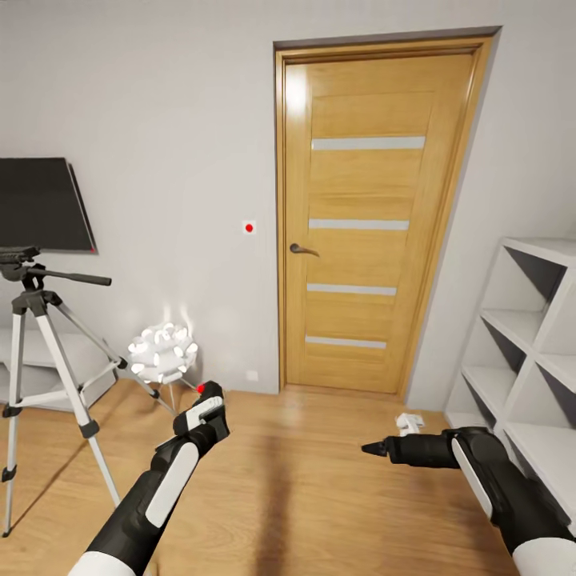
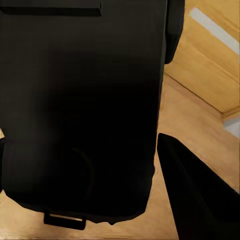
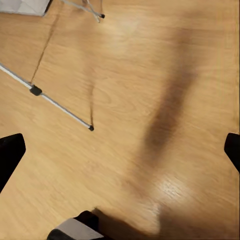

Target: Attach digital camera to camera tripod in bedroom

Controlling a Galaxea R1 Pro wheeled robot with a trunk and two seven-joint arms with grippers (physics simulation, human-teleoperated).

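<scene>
The digital camera (image 1: 210,392), black with a red dot on top, is held low over the wood floor by my left gripper (image 1: 206,406), which is shut on it. In the left wrist view its dark body (image 2: 80,110) sits right in front of the lens, with one finger (image 2: 195,195) beside it. The camera tripod (image 1: 36,320) stands at the far left, with silver legs, a black head and a long pan handle, well apart from the camera. My right gripper (image 1: 372,450) hovers open over bare floor (image 3: 122,150); one tripod leg (image 3: 60,106) crosses that view.
An oak door (image 1: 372,216) is shut straight ahead. A white spiky-ball lamp (image 1: 164,350) stands between the tripod and the door. A black TV (image 1: 40,204) hangs on the left wall. A cube shelf (image 1: 524,344) lines the right side, with a small white object (image 1: 410,422) on the floor beside it.
</scene>
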